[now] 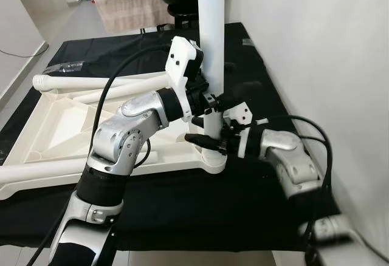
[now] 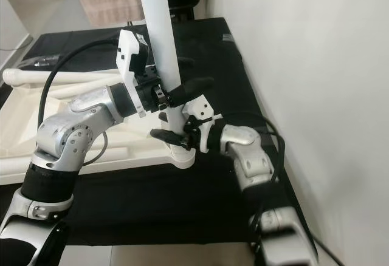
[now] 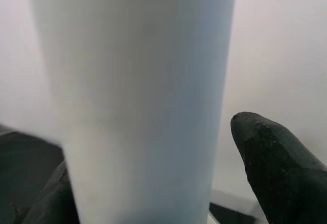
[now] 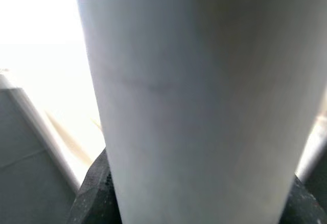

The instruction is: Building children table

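At the tabletop corner, both grippers clamp the upright leg, top cropped.

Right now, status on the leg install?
Left end effector around upright leg, higher up. Right end effector around it near the tabletop corner socket. Three more legs lie on the tabletop. Wall close on right.
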You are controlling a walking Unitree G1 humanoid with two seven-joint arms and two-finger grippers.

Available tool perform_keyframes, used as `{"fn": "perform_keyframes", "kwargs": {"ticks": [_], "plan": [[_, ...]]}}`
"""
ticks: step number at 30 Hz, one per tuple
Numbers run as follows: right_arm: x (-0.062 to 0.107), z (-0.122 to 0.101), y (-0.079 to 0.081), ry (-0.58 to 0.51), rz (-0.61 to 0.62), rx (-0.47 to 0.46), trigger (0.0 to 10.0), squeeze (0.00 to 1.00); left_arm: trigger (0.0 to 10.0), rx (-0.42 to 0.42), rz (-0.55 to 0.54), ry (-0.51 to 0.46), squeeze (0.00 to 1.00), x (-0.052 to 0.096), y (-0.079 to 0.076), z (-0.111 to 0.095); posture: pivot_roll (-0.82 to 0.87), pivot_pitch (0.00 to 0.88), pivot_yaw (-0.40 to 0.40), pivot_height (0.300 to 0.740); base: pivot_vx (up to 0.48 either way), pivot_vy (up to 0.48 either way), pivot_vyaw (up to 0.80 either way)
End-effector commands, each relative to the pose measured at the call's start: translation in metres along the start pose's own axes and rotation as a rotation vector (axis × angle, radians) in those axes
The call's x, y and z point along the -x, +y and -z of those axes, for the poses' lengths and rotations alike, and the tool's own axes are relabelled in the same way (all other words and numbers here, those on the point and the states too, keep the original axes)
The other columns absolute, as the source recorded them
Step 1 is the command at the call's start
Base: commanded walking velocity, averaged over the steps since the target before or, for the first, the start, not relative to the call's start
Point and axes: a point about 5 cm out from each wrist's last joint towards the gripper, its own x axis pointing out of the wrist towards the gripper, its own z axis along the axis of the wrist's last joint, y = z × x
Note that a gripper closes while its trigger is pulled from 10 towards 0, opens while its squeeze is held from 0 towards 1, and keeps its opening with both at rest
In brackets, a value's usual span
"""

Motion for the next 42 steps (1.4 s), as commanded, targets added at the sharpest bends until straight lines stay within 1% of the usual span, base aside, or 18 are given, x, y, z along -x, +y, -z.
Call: {"fn": "perform_keyframes", "kwargs": {"ticks": [1, 2, 8, 9, 11, 12, 14, 15, 16, 17, 19, 22, 23, 24, 28, 32, 33, 42], "plan": [[0.016, 0.057, 0.026, 0.287, 0.246, -0.154, 0.0, 0.0, 10.0, -0.013, -0.001, 0.007, 0.0, 0.0, 0.0, -0.004, -0.06, 0.158, 0.054, 0.74, 0.0, 0.0, 0.0], [0.018, 0.055, 0.035, 0.283, 0.295, -0.148, 0.0, 0.0, 10.0, -0.013, -0.017, 0.014, 0.0, 0.002, 0.003, -0.003, -0.07, 0.152, 0.061, 0.74, 0.0, 0.0, 0.0], [0.014, 0.05, 0.035, 0.253, 0.283, -0.12, 0.0, 0.0, 10.0, -0.015, -0.031, 0.029, 0.0, 0.001, 0.004, 0.0, -0.07, 0.147, 0.061, 0.74, 0.0, 0.0, 0.0], [0.013, 0.048, 0.031, 0.247, 0.277, -0.107, 0.0, 0.0, 4.0, -0.01, -0.032, 0.025, 0.0, 0.001, 0.004, 0.001, -0.07, 0.149, 0.059, 0.74, 0.0, 0.0, 0.0], [0.013, 0.048, 0.031, 0.247, 0.277, -0.107, 0.0, 0.0, 4.0, -0.01, -0.032, 0.025, 0.0, 0.001, 0.004, 0.001, -0.07, 0.149, 0.059, 0.74, 0.0, 0.0, 0.0], [0.012, 0.046, 0.028, 0.242, 0.274, -0.093, 8.9, 0.0, 0.0, -0.004, -0.027, 0.024, 0.0, 0.001, 0.003, 0.001, -0.07, 0.146, 0.058, 0.74, 0.0, 0.0, 0.0], [0.012, 0.046, 0.028, 0.242, 0.274, -0.093, 8.9, 0.0, 0.0, -0.004, -0.027, 0.024, 0.0, 0.001, 0.003, 0.001, -0.07, 0.146, 0.058, 0.74, 0.0, 0.0, 0.0], [0.01, 0.038, 0.023, 0.197, 0.241, -0.076, 10.0, 0.04, 0.0, 0.002, -0.022, 0.023, 0.0, 0.001, 0.002, 0.001, -0.06, 0.145, 0.056, 0.74, 0.0, 0.0, 0.0], [0.01, 0.038, 0.023, 0.197, 0.241, -0.076, 10.0, 0.04, 0.0, 0.002, -0.022, 0.023, 0.0, 0.001, 0.002, 0.001, -0.06, 0.145, 0.056, 0.74, 0.0, 0.0, 0.0], [0.006, 0.025, 0.017, 0.12, 0.147, -0.069, 10.0, 1.0, 0.0, 0.006, -0.015, 0.024, 0.0, 0.001, 0.001, 0.002, -0.06, 0.138, 0.055, 0.74, 0.0, 0.0, 0.0], [0.006, 0.025, 0.017, 0.12, 0.147, -0.069, 10.0, 1.0, 0.0, 0.006, -0.015, 0.024, 0.0, 0.001, 0.001, 0.002, -0.06, 0.138, 0.055, 0.74, 0.0, 0.0, 0.0], [0.007, -0.005, 0.002, -0.024, -0.083, -0.021, 10.0, 1.0, 0.0, 0.009, -0.007, 0.025, 0.0, 0.0, 0.0, 0.002, -0.06, 0.13, 0.051, 0.74, 0.0, 0.0, 0.0], [0.007, -0.005, 0.002, -0.024, -0.083, -0.021, 10.0, 1.0, 0.0, 0.009, -0.007, 0.025, 0.0, 0.0, 0.0, 0.002, -0.06, 0.13, 0.051, 0.74, 0.0, 0.0, 0.0], [0.013, -0.018, -0.003, -0.05, -0.212, 0.033, 10.0, 0.07, 0.0, 0.011, -0.003, 0.025, 0.0, 0.0, -0.001, 0.002, -0.06, 0.128, 0.052, 0.74, 0.0, 0.0, 0.0], [0.015, -0.031, -0.019, -0.019, -0.393, 0.134, 10.0, 0.0, 0.0, 0.014, 0.005, 0.024, 0.0, -0.003, -0.003, 0.003, -0.06, 0.119, 0.048, 0.74, 0.0, 0.0, 0.0], [0.011, -0.035, -0.023, -0.024, -0.432, 0.125, 10.0, 0.0, 0.0, 0.014, 0.009, 0.023, 0.0, -0.004, -0.004, 0.003, -0.05, 0.113, 0.045, 0.74, 0.0, 0.0, 0.0], [0.001, -0.038, -0.027, -0.014, -0.501, 0.107, 0.0, 0.0, 0.0, 0.012, 0.014, 0.023, 0.0, -0.005, -0.005, 0.004, -0.04, 0.106, 0.043, 0.74, 0.0, 0.0, 0.0], [-0.008, -0.031, -0.027, 0.023, -0.586, 0.073, 0.0, 0.0, 0.0, -0.005, 0.024, 0.044, 0.0, -0.004, -0.009, 0.005, -0.03, 0.1, 0.033, 0.74, 0.0, 0.0, 0.0]]}}
